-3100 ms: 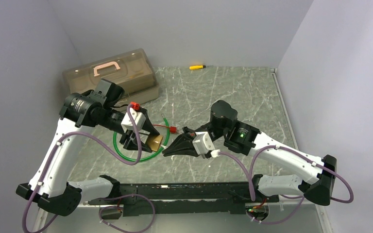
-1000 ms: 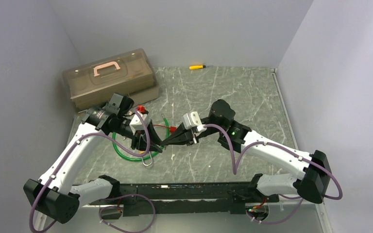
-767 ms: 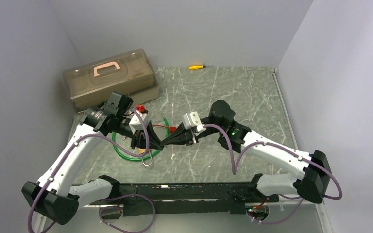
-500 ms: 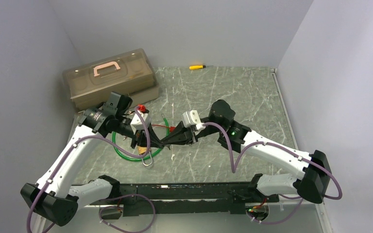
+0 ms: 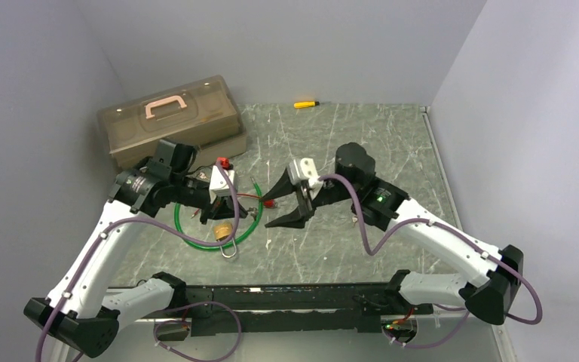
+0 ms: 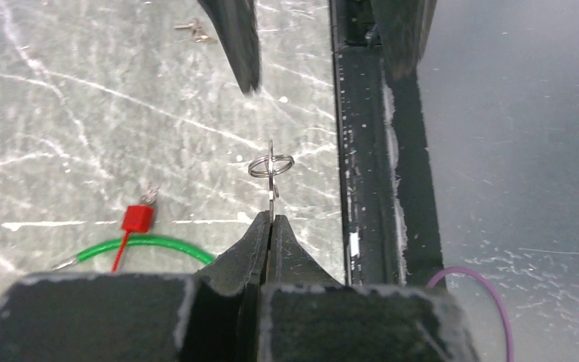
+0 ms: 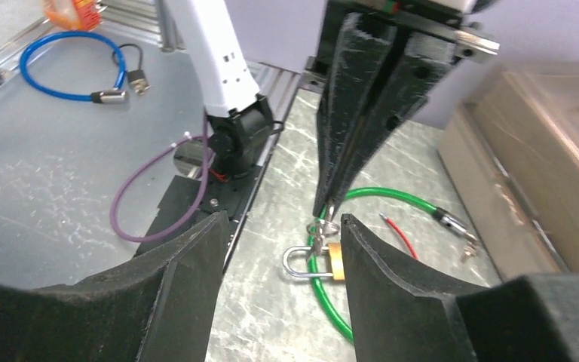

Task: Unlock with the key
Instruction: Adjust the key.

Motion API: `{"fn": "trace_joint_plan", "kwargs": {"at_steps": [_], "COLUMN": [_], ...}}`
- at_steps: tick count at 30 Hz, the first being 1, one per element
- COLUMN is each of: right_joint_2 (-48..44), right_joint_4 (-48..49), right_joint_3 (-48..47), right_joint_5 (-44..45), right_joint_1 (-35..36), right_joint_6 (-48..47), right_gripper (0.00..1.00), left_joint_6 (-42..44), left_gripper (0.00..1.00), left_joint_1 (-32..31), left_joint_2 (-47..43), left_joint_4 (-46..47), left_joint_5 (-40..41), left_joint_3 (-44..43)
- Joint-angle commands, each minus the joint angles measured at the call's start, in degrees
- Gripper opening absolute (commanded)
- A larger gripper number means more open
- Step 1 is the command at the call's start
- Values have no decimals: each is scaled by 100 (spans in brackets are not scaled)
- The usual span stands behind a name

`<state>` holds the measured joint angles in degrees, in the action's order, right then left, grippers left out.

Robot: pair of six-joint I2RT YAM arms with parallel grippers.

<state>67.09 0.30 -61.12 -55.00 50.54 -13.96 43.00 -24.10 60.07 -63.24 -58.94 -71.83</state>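
Two pincers face each other high over the table, and all the action is on the left. The left pincer [image 6: 270, 225] has its fingers pressed tight together on the key [image 6: 272, 197]. A thin sliver of metal pokes out past the tips, with a split ring [image 6: 271, 163] hanging at its far end. Which end of the key is pinched, I cannot tell.

Look through the right wrist camera. The left pincer [image 7: 324, 209] points down at a slant, and the padlock [image 7: 334, 261] lies flat on the table far below its tips, key and lock well apart. The brass body rests on the loop of a green cable [image 7: 392, 197].

From above, the right pincer [image 5: 265, 213] is spread wide, gripping nothing. It sits just to the right of the left pincer [image 5: 219, 213], and its gap opens toward the padlock [image 5: 224, 230]. A small red tag [image 5: 269, 201] lies far below its upper finger.

Behind the left pincer, well apart, stands a brown toolbox [image 5: 170, 121] with a pink handle. Far beyond the right pincer, a yellow screwdriver [image 5: 307, 104] lies by the back wall.
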Motion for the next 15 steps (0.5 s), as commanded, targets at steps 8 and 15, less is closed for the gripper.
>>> {"fn": "trace_joint_plan", "kwargs": {"at_steps": [8, 15], "right_joint_2": [703, 1107], "right_joint_4": [-1124, -1430], "right_joint_3": [-1418, -1752], "right_joint_5": [433, 306], "right_joint_1": [-228, -199], "right_joint_6": [417, 284], "right_gripper": [47, 45], "left_joint_6": [-150, -174], "left_gripper": [0, 0], "left_joint_1": [-74, -84], "left_joint_2": [-62, -5], "left_joint_4": [-259, -235], "left_joint_5": [746, 824], "left_joint_3": [-714, -702]}}
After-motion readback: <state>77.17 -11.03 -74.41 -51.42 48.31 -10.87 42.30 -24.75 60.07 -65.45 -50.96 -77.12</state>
